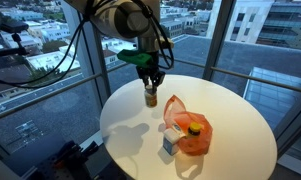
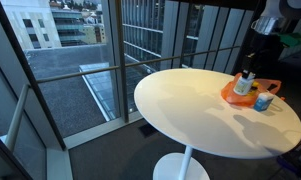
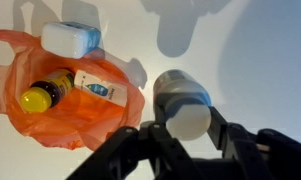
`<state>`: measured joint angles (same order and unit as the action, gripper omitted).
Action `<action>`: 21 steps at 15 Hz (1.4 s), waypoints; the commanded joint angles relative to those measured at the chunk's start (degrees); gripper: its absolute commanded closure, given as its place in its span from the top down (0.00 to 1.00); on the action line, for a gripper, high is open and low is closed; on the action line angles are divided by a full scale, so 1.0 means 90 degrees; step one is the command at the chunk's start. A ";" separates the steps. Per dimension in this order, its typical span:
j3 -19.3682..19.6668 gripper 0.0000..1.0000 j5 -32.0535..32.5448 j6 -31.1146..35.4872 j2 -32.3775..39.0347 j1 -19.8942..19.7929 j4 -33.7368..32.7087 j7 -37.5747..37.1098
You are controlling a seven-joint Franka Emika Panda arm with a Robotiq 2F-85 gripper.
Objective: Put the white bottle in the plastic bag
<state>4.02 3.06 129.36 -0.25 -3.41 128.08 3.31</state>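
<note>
Exterior, tool: the dark two-fingered gripper (image 1: 150, 84) comes straight down from above; its fingers look closed on the white cylindrical bottle (image 1: 150, 97); the base is lifted clear of the round white table (image 1: 230, 110).
Exterior, direction: the orange crumpled plastic bag (image 1: 200, 143) lies right of the bottle and nearer the camera, close but apart; the bottle's long axis is upright.
Exterior, bag load: a yellow-capped bottle (image 1: 194, 128) sits inside; a white-and-blue box (image 1: 170, 145) stands at the bag's near-left side.
Exterior, room: bare tabletop between bottle and bag; the far table edge is behind the bottle.
Second exterior, layout: the bag (image 2: 233, 96) sits at the far right of the table (image 2: 190, 110); the gripper can be seen holding the bottle there.
Wrist, grip: the fingers flank the bottle (image 3: 182, 95) on both sides, seen from the top.
Wrist, direction: the bag (image 3: 80, 125) lies left, mouth open upward; the box (image 3: 70, 40) is at its far rim.
Wrist, judgement: a short sideways carry to the left; the bare film nearest the bottle seems the freest spot.
</note>
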 commanded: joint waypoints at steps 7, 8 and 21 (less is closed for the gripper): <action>0.0324 0.19 0.0143 -0.0314 0.0606 -0.0343 -0.1047 -0.0442; 0.0355 0.19 0.0150 -0.0316 0.0695 -0.0368 -0.1127 -0.0489; 0.0689 0.19 0.0013 -0.0353 0.1694 -0.0620 -0.1812 -0.0543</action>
<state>10.23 3.06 128.39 12.73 -8.27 114.89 -0.87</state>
